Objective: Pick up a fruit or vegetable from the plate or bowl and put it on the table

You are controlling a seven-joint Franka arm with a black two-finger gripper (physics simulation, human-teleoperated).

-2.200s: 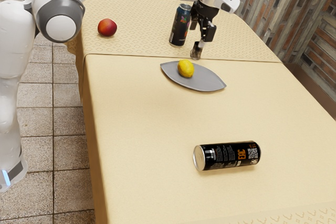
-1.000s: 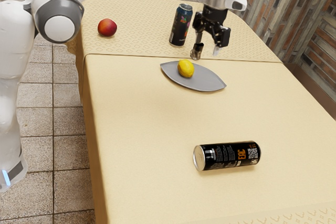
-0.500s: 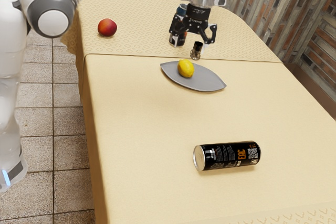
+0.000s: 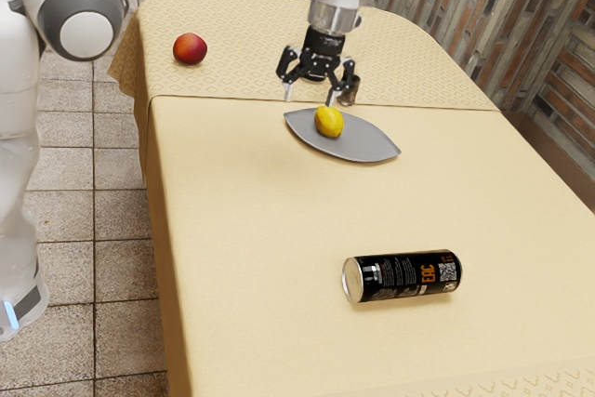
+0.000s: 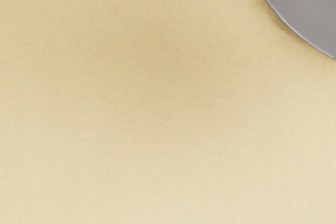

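Oval yellow lemon point(image 4: 329, 122) on smooth grey leaf-shaped plate point(image 4: 363, 143), gripper point(image 4: 310, 97) near it, jaws wide, above pale cloth point(image 4: 237, 44), lattice-patterned in part.

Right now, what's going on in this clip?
A robot arm holds its black two-finger gripper open and empty above the cloth-covered table, close to a yellow lemon. The lemon lies on a grey, pointed-oval plate, not yet picked up. A round red fruit and a black cylindrical can, lying on its side, rest elsewhere on the table.
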